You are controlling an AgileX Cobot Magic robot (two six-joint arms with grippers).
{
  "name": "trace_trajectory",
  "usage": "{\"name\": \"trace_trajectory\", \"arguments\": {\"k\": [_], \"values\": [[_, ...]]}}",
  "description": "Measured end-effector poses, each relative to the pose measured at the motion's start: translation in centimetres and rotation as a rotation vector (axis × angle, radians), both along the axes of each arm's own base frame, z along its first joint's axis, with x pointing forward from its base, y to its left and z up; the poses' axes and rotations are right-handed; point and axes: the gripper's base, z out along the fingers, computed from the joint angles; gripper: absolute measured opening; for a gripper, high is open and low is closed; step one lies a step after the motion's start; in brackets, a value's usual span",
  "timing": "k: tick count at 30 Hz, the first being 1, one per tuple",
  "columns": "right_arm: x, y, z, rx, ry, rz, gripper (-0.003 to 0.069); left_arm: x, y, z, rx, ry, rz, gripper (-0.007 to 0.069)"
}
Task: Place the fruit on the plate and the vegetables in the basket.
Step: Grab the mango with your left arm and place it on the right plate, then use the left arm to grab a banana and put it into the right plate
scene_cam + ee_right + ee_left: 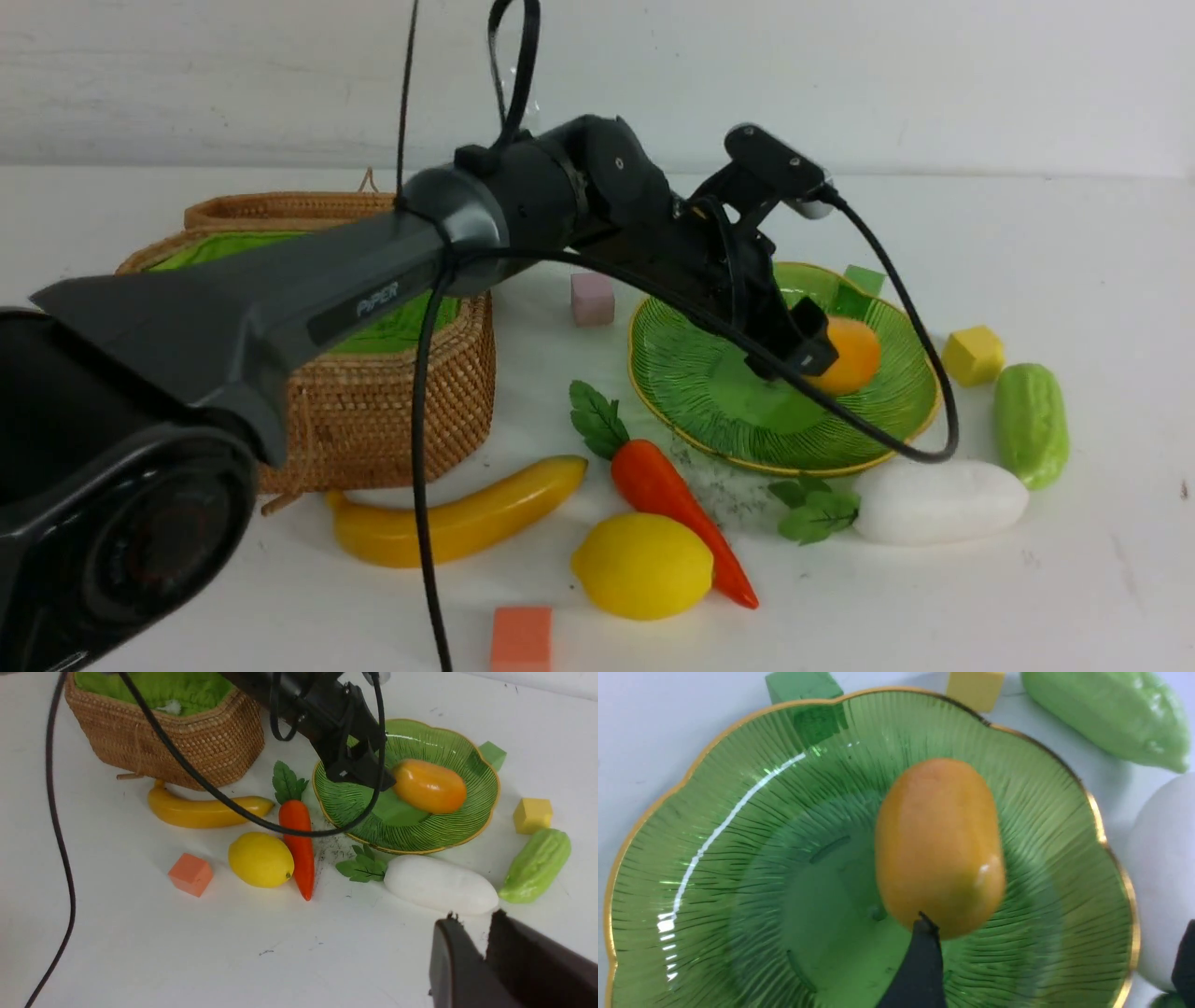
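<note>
Shows a shallow green glass plate with a scalloped golden rim (672, 420) on a white tabletop (887, 616), serving as landmark for everything else. Inside the plate, on its right half, holds a glossy orange-yellow toy mango (848, 357). Over the plate, reaches in from the left with a black robot arm (597, 177) trailing a loose black cable (920, 327). Ends in the left end effector (1057, 938), released, with fingers spread wide near the mango; cannot tell whether touching it. Far to the right front of the plate, only in the right wrist view, includes the right end effector (475, 917), fingertips close together; cannot tell whether released or clenched.

Left of the plate, shows a large tan wicker basket with bright green fabric lining (397, 411), partly hidden behind the arm. Left and front of the plate, has a curved yellow-orange toy banana (467, 513), an orange-red toy carrot with green leaves (672, 499) and a yellow toy lemon (644, 565). Just beside the plate's front right rim, has a white oblong toy radish with green leaves (938, 502). Right of the plate, shows a light green bumpy toy cucumber (1030, 425) and a yellow foam cube (974, 355).
</note>
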Motion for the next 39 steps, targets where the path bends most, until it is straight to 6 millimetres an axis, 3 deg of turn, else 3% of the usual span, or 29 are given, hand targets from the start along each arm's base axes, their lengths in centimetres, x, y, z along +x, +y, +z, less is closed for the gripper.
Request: {"name": "trace_trajectory", "arguments": {"k": [3, 5, 6, 7, 10, 11, 14, 19, 21, 25, 30, 32, 39], "values": [[0.0, 0.0, 0.0, 0.000, 0.000, 0.000, 0.0123, -1.7, 0.8, 3.1, -0.004, 0.046, -0.019, 0.0553], [0.0, 0.0, 0.0, -0.001, 0.002, 0.000, 0.0125, -3.4, 1.8, 6.1, -0.001, 0.070, -0.015, 0.0440], [0.0, 0.0, 0.0, -0.001, 0.002, 0.000, 0.0125, -3.8, 2.1, 6.6, 0.011, 0.078, -0.016, 0.0396], [0.0, 0.0, 0.0, -0.001, 0.003, 0.001, 0.0125, -5.0, 3.0, 8.6, 0.015, 0.098, 0.006, 0.0296], [0.0, 0.0, 0.0, 0.002, 0.004, 0.003, 0.0125, -7.6, 5.2, 12.0, 0.064, 0.146, 0.057, 0.0041], [0.0, 0.0, 0.0, 0.002, 0.004, 0.003, 0.0125, -8.2, 5.7, 12.6, 0.087, 0.154, 0.067, 0.0006], [0.0, 0.0, 0.0, -0.003, 0.001, 0.006, 0.0125, -10.1, 7.9, 14.5, 0.175, 0.164, 0.125, -0.0013], [-0.1, 0.1, 0.0, -0.008, -0.003, 0.021, 0.0125, -11.9, 10.6, 15.1, 0.248, 0.139, 0.257, -0.0013], [-0.1, 0.2, 0.0, -0.005, -0.003, 0.025, 0.0127, -13.5, 12.1, 14.1, 0.310, 0.149, 0.283, -0.0013], [-0.1, 0.2, 0.0, -0.004, -0.002, 0.026, 0.0128, -16.9, 14.4, 9.2, 0.450, 0.248, 0.232, -0.0013], [-0.1, 0.2, 0.0, -0.002, -0.004, 0.027, 0.0132, -17.0, 14.9, 2.1, 0.570, 0.203, 0.120, 0.0004], [-0.1, 0.2, 0.0, -0.001, -0.004, 0.027, 0.0132, -16.5, 14.8, 0.7, 0.583, 0.156, 0.092, 0.0038], [-0.1, 0.2, 0.0, 0.000, -0.004, 0.029, 0.0132, -13.8, 13.6, -2.7, 0.622, 0.009, 0.038, 0.0365]]}}
